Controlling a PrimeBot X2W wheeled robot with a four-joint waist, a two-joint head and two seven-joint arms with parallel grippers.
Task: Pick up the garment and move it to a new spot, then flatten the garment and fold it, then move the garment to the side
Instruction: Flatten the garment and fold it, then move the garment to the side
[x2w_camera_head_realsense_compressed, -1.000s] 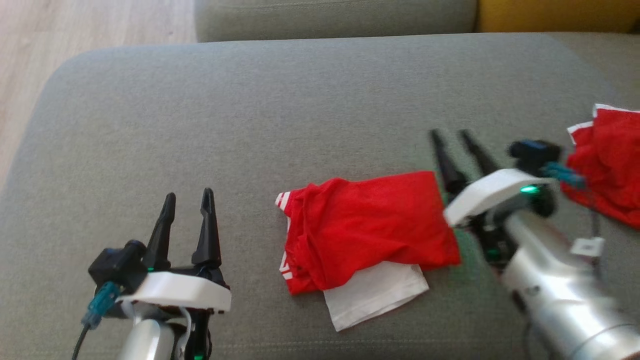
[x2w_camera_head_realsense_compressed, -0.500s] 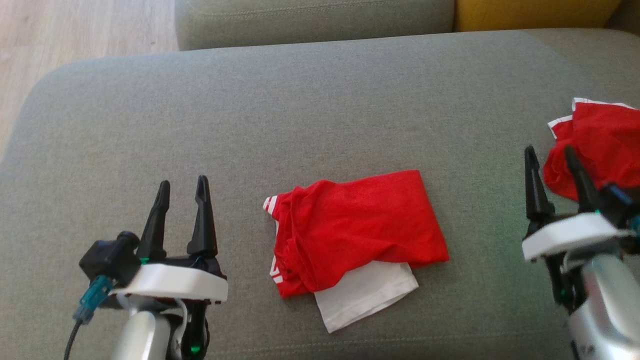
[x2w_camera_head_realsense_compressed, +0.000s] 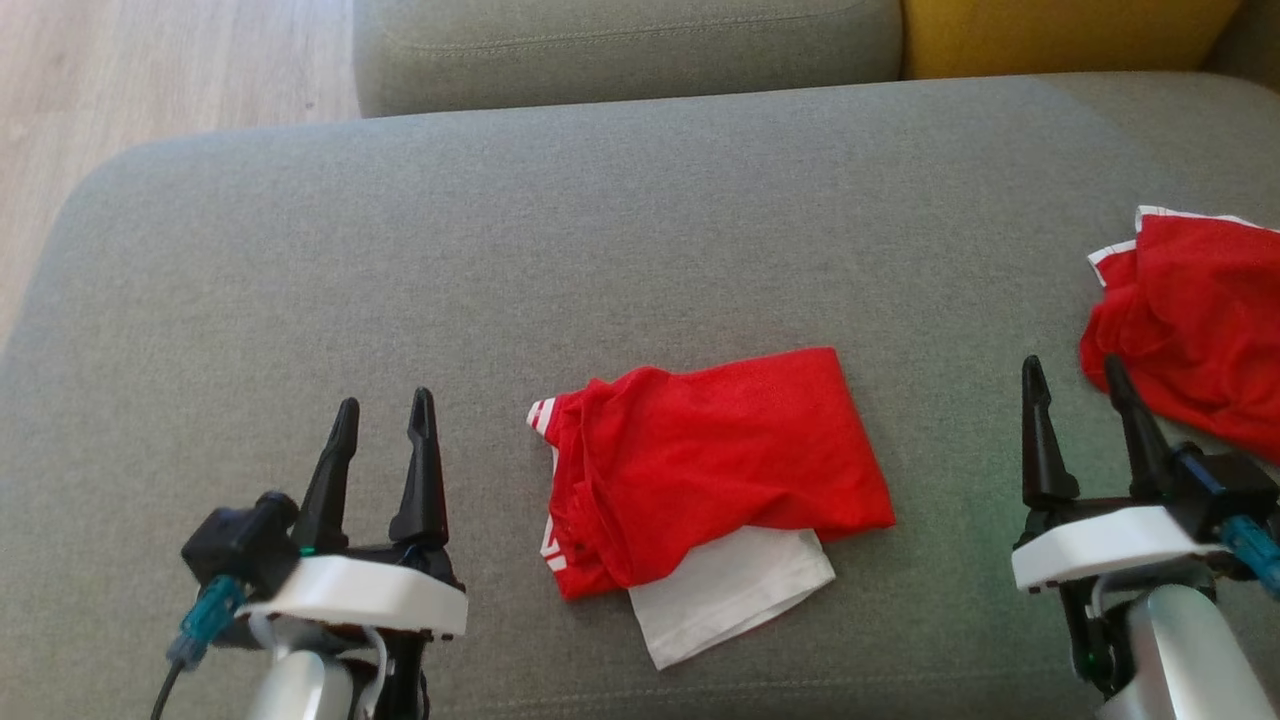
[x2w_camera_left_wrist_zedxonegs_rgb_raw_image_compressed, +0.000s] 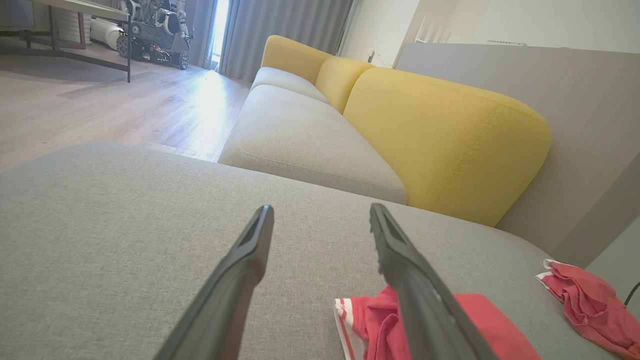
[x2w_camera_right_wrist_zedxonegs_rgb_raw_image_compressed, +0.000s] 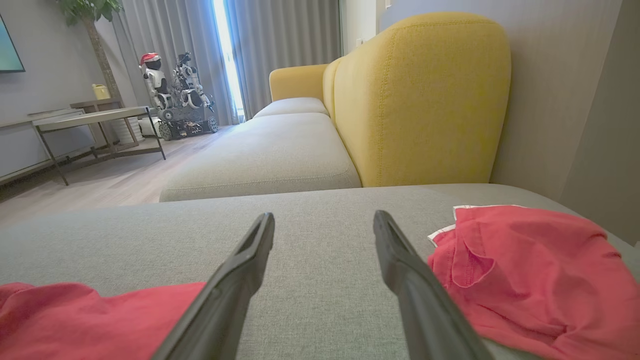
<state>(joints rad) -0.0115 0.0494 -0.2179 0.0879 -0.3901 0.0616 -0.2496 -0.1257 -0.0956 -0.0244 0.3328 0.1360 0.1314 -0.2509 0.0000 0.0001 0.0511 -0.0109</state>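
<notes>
A folded red garment (x2w_camera_head_realsense_compressed: 715, 465) with white trim and a white panel poking out underneath lies on the grey couch seat (x2w_camera_head_realsense_compressed: 560, 250), front centre. In the left wrist view the same garment (x2w_camera_left_wrist_zedxonegs_rgb_raw_image_compressed: 480, 330) sits low and right of that gripper's fingers. My left gripper (x2w_camera_head_realsense_compressed: 385, 410) stands open at the lower left, apart from the garment, with nothing between its fingers. At the lower right my right gripper (x2w_camera_head_realsense_compressed: 1070, 370) is also open and holds nothing, between the folded garment (x2w_camera_right_wrist_zedxonegs_rgb_raw_image_compressed: 90, 320) and a second red garment.
A second, crumpled red garment (x2w_camera_head_realsense_compressed: 1195, 325) lies at the seat's right edge, just right of my right gripper; it is also seen as the red cloth (x2w_camera_right_wrist_zedxonegs_rgb_raw_image_compressed: 525, 270). Yellow backrest cushions (x2w_camera_right_wrist_zedxonegs_rgb_raw_image_compressed: 420, 100) rise behind. Wooden floor (x2w_camera_head_realsense_compressed: 150, 70) lies beyond the seat's left end.
My right gripper has drawn back from the folded garment's right edge to the lower right and now points straight ahead. The head camera shifted slightly. The left gripper barely moved.
</notes>
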